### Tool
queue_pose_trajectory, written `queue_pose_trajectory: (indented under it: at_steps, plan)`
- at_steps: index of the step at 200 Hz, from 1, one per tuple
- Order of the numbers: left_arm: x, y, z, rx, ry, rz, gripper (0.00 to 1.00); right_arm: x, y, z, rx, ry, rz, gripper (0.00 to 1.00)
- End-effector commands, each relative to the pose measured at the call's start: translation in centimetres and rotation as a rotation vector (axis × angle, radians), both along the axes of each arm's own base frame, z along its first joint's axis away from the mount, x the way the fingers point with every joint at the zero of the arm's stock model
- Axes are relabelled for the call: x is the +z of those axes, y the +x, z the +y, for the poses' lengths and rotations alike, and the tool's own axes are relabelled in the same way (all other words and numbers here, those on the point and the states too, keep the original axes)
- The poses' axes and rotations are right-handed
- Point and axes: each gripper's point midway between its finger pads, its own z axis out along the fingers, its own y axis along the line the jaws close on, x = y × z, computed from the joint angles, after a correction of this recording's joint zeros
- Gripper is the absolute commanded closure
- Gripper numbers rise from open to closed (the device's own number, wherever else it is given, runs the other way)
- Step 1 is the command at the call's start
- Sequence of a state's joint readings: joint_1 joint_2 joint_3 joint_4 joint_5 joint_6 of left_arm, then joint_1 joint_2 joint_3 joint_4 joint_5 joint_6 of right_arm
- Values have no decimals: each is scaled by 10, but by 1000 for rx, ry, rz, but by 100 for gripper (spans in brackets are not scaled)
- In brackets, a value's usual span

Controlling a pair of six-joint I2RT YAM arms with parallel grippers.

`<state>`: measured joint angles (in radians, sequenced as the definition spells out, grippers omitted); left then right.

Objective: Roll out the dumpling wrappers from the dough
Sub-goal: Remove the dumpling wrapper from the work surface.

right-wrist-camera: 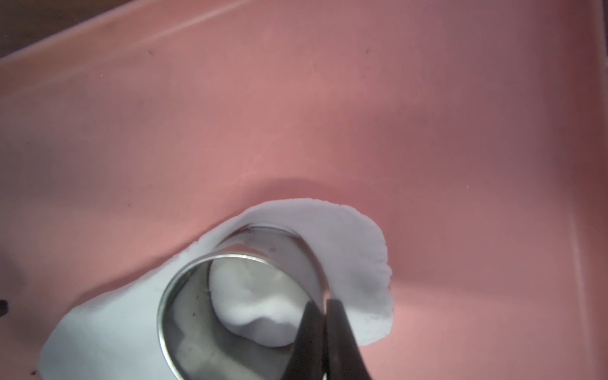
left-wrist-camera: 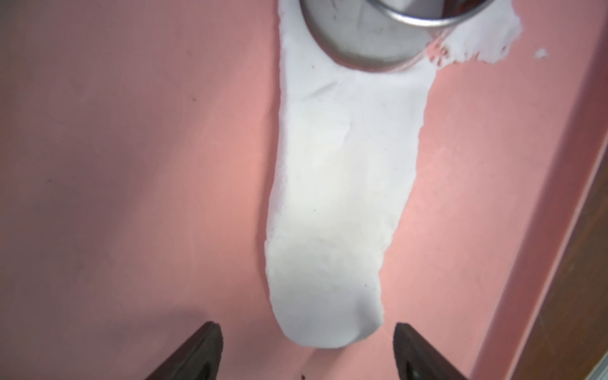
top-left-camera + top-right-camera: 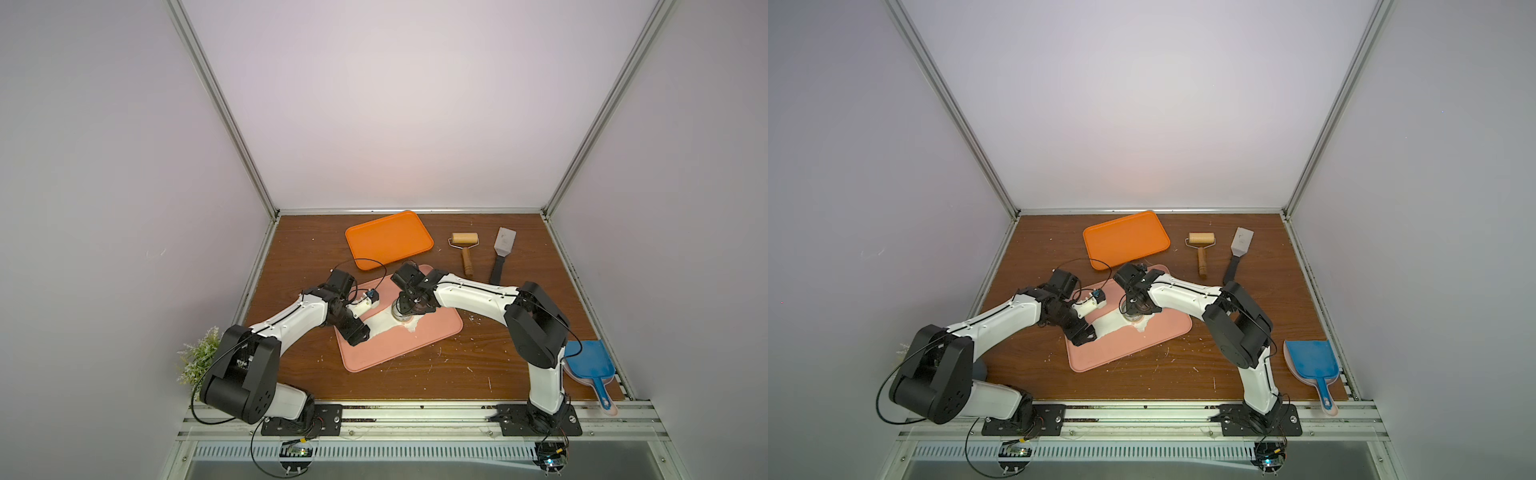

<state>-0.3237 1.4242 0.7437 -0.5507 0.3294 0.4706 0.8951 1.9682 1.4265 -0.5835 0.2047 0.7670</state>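
Note:
A long white strip of dough (image 2: pixel 342 184) lies flat on the pink mat (image 3: pixel 415 345), seen in both top views. A metal ring cutter (image 1: pixel 194 332) stands on the strip's ragged right end. My right gripper (image 1: pixel 324 302) is shut on the ring's wall, one finger inside and one outside. Inside the ring a round patch of dough (image 1: pixel 256 296) shows; whether it is a cut-free dumpling wrapper I cannot tell. My left gripper (image 2: pixel 306 325) stands open low over the strip's rounded other end, its fingers (image 2: pixel 210 348) on either side of the tip and holding nothing.
An empty orange tray (image 3: pixel 388 239) lies just behind the mat. A wooden roller (image 3: pixel 465 249) and a metal scraper (image 3: pixel 500 253) lie at the back right. A blue dustpan (image 3: pixel 590 361) sits at the right edge and a small plant (image 3: pixel 199 357) at the left. Dough crumbs dot the wooden table.

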Motion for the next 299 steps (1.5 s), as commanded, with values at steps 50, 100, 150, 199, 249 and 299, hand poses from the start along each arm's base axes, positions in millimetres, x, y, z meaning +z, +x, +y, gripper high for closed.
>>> queue_pose_trajectory:
  at_steps: [50,100,150,199,249,299]
  plan:
    - [-24,-6,18,-54,141,-46,14,-27,-11,-13,-12,-48,83,100]
    - [-19,12,16,-6,130,-135,15,-27,-12,-14,-15,-47,85,100]
    - [-17,1,-1,-56,38,-72,20,-29,-14,-15,-22,-44,91,100]
    - [-33,-9,3,-78,65,-13,32,-27,-14,-17,-26,-46,88,100]
    - [-29,-11,-2,-94,41,2,46,-27,-13,-15,-20,-44,89,100]
    - [-23,-14,-8,-115,12,30,66,-31,-12,-16,-22,-53,87,100]
